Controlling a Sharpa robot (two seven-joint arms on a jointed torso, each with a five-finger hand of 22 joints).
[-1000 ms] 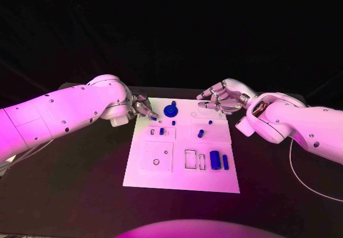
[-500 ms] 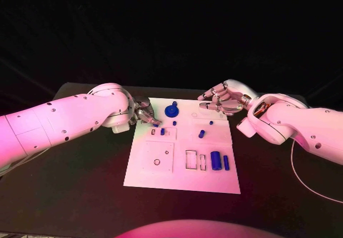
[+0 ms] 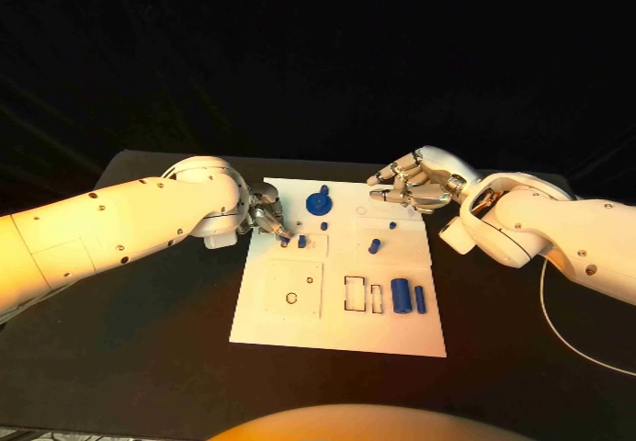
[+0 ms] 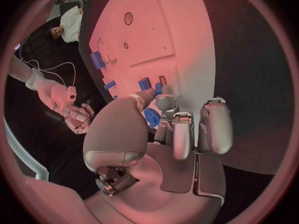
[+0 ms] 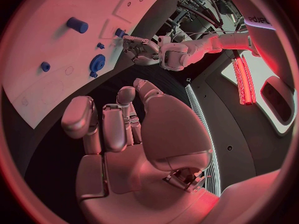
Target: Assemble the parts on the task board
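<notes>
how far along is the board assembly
Early, it seems. Several blue parts stand on the board: the gear, the cylinder, the bar. Whether any are seated, I cannot tell. In hand: the left hand has fingertips at the small part. The right hand holds nothing. The rectangular slots remain empty.

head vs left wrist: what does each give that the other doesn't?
Head view: both white arms, left arm and right arm, the task board with all its edges, and the round blue part unblocked.
Left wrist view: the palm side of the left hand, its fingertips right at a small blue part; whether they grip it is unclear.
Both: the board, the right hand holding nothing, and the large blue cylinder.
</notes>
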